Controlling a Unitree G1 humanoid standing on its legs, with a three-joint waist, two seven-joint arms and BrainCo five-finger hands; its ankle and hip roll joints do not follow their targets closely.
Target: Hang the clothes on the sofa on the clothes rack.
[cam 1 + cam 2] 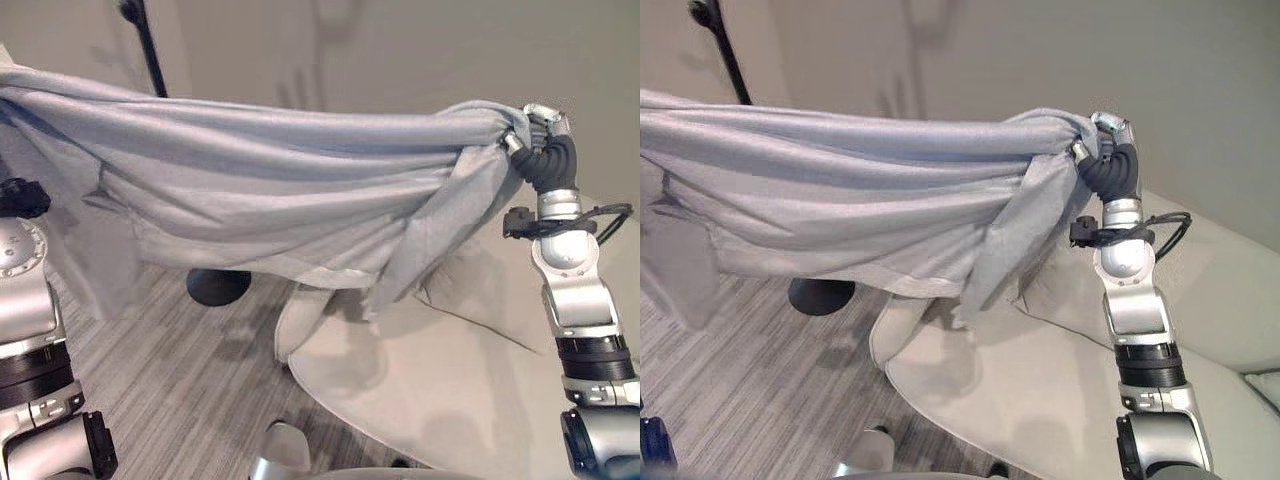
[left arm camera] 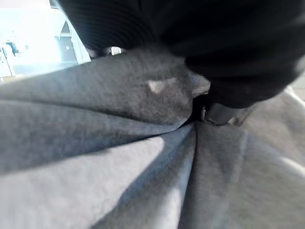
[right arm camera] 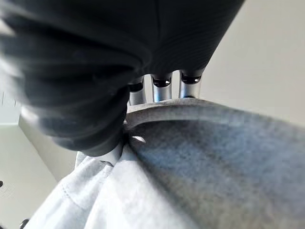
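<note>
1. Garment (image 1: pixel 270 180): grey cloth stretched in the air between both hands, spanning from 9 o'clock to 2 o'clock, folds sagging at the middle.
2. Right hand (image 1: pixel 535 125) at 2 o'clock, raised, fingers (image 3: pixel 162 88) curled over a bunched end of the garment, clamped on it.
3. Left hand (image 2: pixel 228 81) is pressed into the gathered cloth; its fingers are clamped on it.
4. Sofa (image 1: pixel 470 390), pale, lies below from 4 to 6 o'clock.
5. Rack (image 1: pixel 215 285): dark round base on the floor at 8 o'clock, thin pole (image 1: pixel 148 45) rising behind the garment at 11 o'clock.
</note>
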